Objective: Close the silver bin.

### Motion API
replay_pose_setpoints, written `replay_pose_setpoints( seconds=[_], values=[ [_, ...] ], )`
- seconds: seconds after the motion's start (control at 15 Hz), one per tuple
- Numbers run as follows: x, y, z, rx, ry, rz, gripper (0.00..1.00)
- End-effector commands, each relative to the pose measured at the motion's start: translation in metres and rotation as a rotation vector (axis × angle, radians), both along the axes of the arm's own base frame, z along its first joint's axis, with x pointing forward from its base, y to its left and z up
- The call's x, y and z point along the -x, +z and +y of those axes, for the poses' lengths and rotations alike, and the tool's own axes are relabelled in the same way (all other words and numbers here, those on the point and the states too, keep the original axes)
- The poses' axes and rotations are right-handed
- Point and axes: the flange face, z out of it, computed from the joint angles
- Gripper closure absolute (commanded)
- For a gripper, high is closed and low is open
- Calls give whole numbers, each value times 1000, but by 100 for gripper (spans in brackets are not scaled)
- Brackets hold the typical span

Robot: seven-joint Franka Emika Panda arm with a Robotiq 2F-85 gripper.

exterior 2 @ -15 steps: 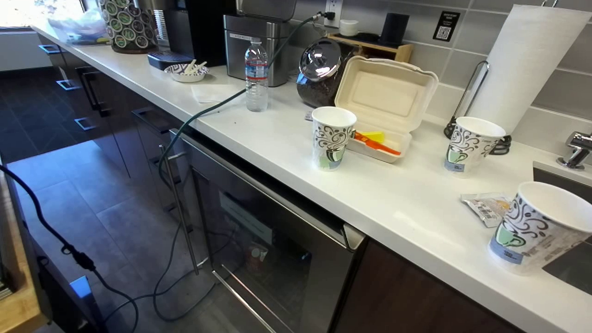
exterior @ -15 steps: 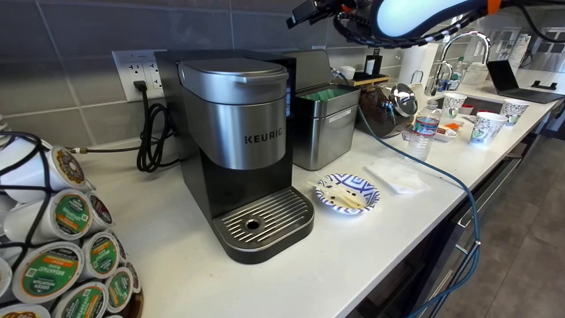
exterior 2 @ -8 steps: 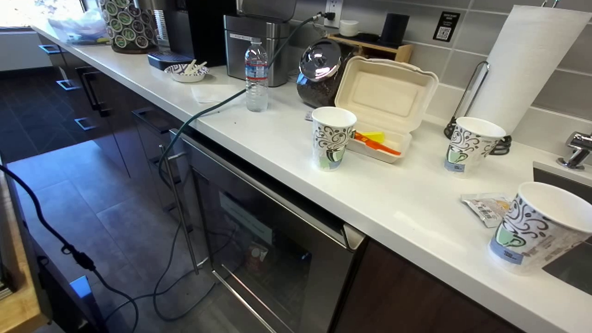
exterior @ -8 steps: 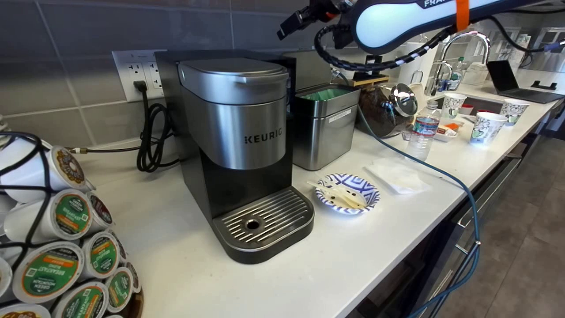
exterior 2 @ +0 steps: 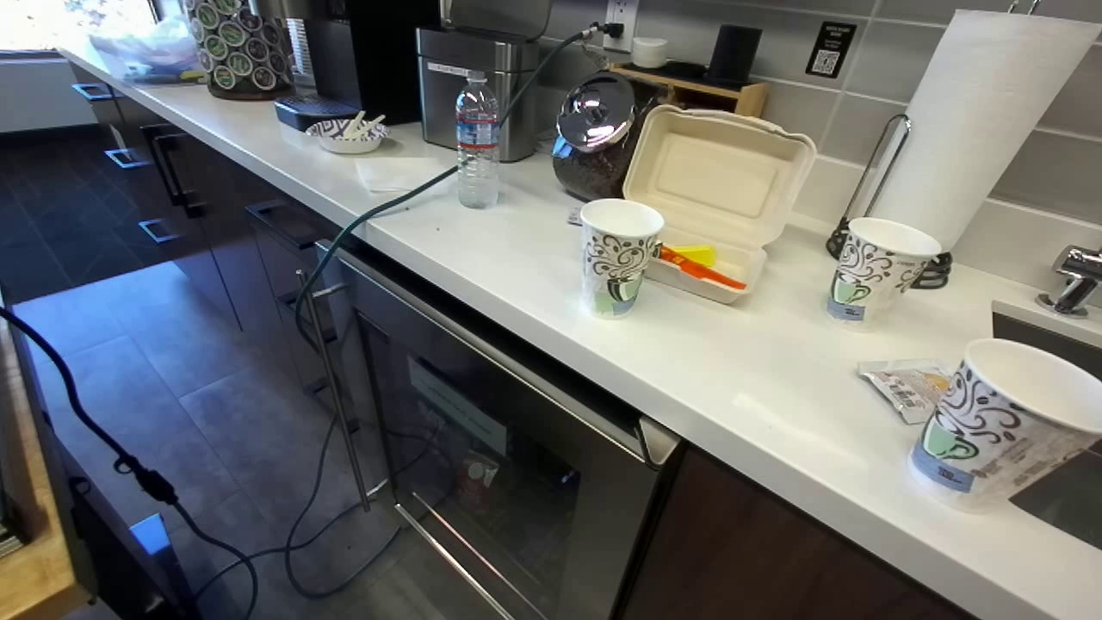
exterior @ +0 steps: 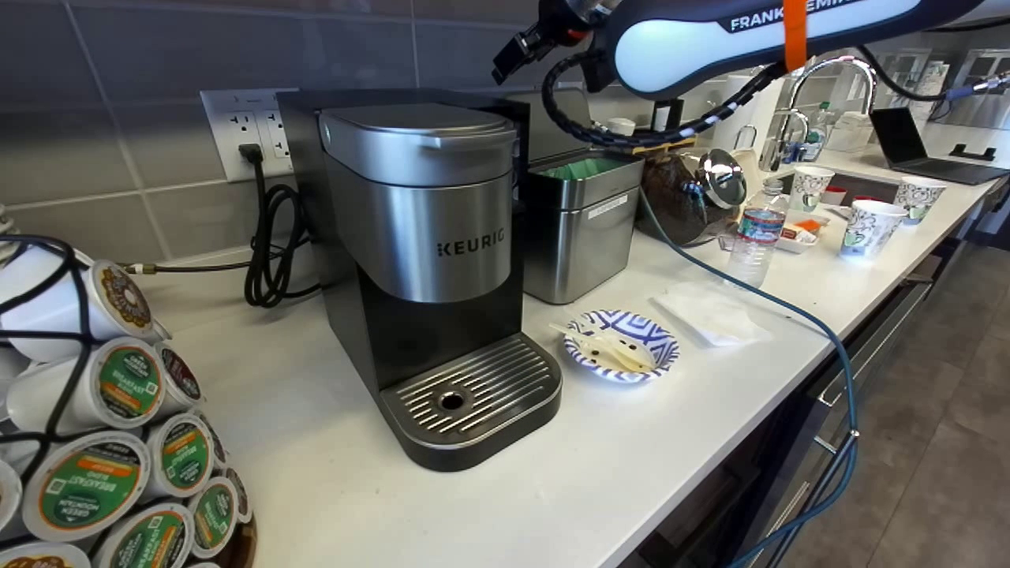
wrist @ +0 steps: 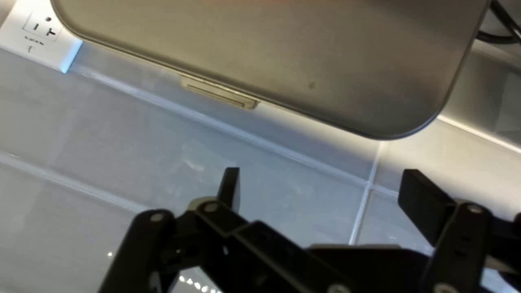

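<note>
The black gripper (wrist: 320, 179), fingers (wrist: 421, 203) wide and empty, hangs above the raised grey lid (wrist: 285, 61) of the boxy brushed-steel bin (exterior: 582, 244), presumably to close it from the far side.

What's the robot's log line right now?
task: close silver bin | lid: raised | pincer: open, holding nothing | status: not closed yet

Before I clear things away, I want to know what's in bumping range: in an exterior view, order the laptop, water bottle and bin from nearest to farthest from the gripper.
1. Bin: nearest, lower than the gripper, lid standing open.
2. Water bottle: right of the bin in the picture.
3. Laptop: farthest, toward the picture's right edge, past the water bottle.
</note>
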Motion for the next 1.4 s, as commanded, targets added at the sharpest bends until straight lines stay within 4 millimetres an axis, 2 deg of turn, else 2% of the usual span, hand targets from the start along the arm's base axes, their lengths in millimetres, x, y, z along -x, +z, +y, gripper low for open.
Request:
replay_pose_setpoints(
  seconds=[0.0,0.2,0.6,0.87,1.0,1.2,1.27,1.33],
  values=[
    [-5,-9,12,33,-48,1,0],
    [-5,-6,12,74,-78,36,0],
    [0,7,-1,183,-148,134,0],
    [0,20,8,69,-106,60,0],
    [0,19,12,61,-98,60,0],
    [-4,1,20,64,-98,81,0],
    [2,14,16,88,-97,80,0],
    [1,10,17,90,-96,84,0]
  ],
)
